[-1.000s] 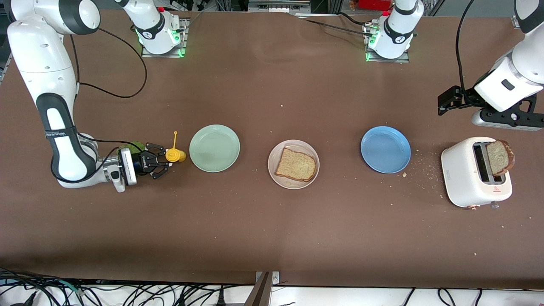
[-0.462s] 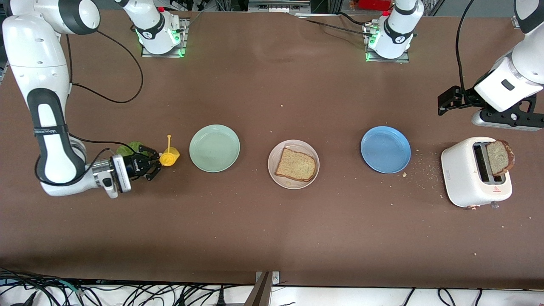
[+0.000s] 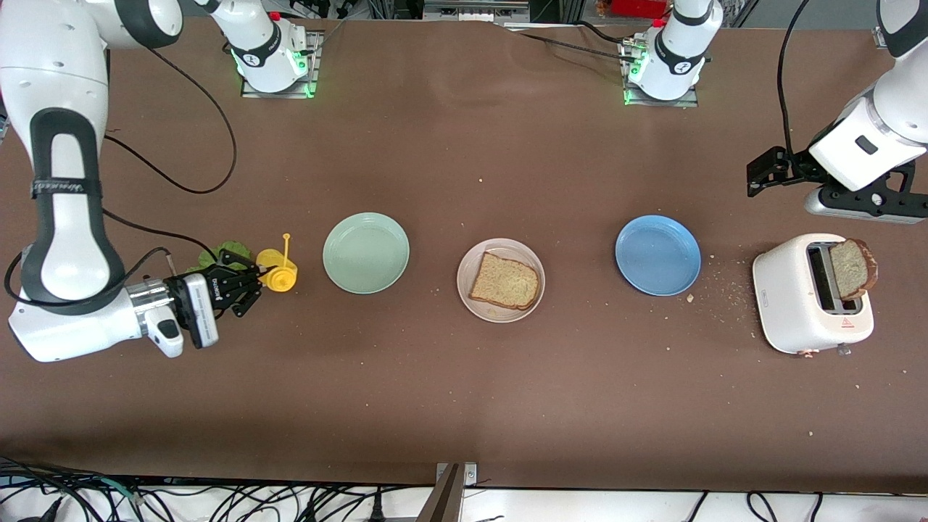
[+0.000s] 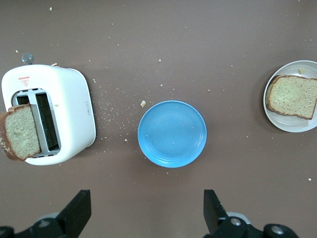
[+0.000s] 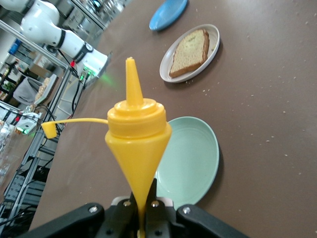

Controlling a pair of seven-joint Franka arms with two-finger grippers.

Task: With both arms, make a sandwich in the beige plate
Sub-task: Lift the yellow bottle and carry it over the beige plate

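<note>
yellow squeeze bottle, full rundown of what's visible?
The yellow squeeze bottle looks like glossy plastic: a cone-shaped body, a rounded collar and a pointed nozzle, with its cap off and dangling on a thin tether. The right gripper is shut on the pinched narrow end of the body. The bottle is at the right arm's end of the table, beside the mint-green plate, with green lettuce close by.

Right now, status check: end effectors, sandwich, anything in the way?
Right end effector shut on yellow squeeze bottle beside mint-green plate. Left end effector open, waiting high behind toaster. One bread slice on beige plate. Nothing blocking.
</note>
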